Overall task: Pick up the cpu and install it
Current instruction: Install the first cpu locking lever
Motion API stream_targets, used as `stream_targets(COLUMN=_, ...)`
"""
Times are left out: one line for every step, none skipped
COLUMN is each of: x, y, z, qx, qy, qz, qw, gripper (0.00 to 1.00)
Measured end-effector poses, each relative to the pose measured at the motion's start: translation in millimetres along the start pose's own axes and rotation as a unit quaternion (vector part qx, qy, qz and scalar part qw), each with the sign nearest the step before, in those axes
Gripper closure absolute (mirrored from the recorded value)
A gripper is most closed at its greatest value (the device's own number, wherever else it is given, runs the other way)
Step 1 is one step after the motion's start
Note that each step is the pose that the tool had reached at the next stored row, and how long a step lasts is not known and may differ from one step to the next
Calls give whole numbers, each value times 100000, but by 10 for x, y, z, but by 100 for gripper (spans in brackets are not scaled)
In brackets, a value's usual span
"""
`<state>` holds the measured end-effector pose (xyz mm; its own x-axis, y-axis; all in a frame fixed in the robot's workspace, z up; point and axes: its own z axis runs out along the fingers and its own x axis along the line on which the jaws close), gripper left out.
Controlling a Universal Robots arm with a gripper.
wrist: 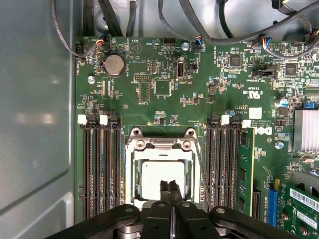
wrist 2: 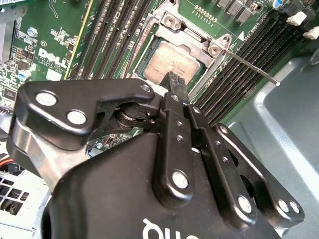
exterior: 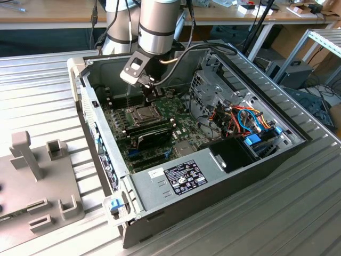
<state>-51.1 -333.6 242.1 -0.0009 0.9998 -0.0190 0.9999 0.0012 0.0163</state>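
Note:
The cpu (wrist: 152, 179), a small square chip with a dull silver top, lies flat inside the open socket frame (wrist: 162, 144) on the green motherboard. In the second wrist view the cpu (wrist 2: 172, 59) sits just beyond my fingertips. My gripper (wrist: 170, 188) is shut with its two black fingers pressed together and nothing between them. The tips hover over the chip's near edge; I cannot tell whether they touch it. In the exterior view my gripper (exterior: 149, 97) hangs inside the computer case right above the socket (exterior: 144, 112). The socket's thin lever (wrist 2: 251, 67) sticks out to one side.
Rows of memory slots (wrist: 99, 169) flank the socket on both sides. A long black expansion card (exterior: 152, 133) stands close in front of the socket, with the metal drive cage (exterior: 210, 93) on the exterior view's right. The case wall (exterior: 98, 133) and a grey fixture (exterior: 32, 176) are at the left.

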Motion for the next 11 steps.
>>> stream_targets(x=0, y=0, z=0, qx=-1, qy=5, qz=-227, qw=100000, gripper=89)
stream_targets(x=0, y=0, z=0, qx=-8, qy=12, qz=-599, qw=99998, gripper=89)
stream_targets(x=1, y=1, z=1, qx=-41, qy=42, qz=-2112, qw=99978, gripper=89)
stream_targets(x=1, y=1, z=1, qx=-60, qy=54, qz=-3007, qw=99955, gripper=89)
stream_targets(x=0, y=1, z=1, qx=-76, qy=69, qz=-3990, qw=99920, gripper=89)
stream_targets(x=0, y=0, z=2, qx=-98, qy=86, qz=-5161, qw=99867, gripper=89)
stream_targets(x=0, y=0, z=2, qx=-118, qy=102, qz=-6134, qw=99812, gripper=89)
stream_targets(x=0, y=0, z=2, qx=-139, qy=120, qz=-7252, qw=99737, gripper=89)
stream_targets(x=0, y=0, z=1, qx=-152, qy=131, qz=-8175, qw=99665, gripper=89)
stream_targets(x=0, y=0, z=2, qx=-196, qy=171, qz=-10319, qw=99466, gripper=89)
stream_targets(x=0, y=0, z=3, qx=-221, qy=192, qz=-11668, qw=99317, gripper=89)
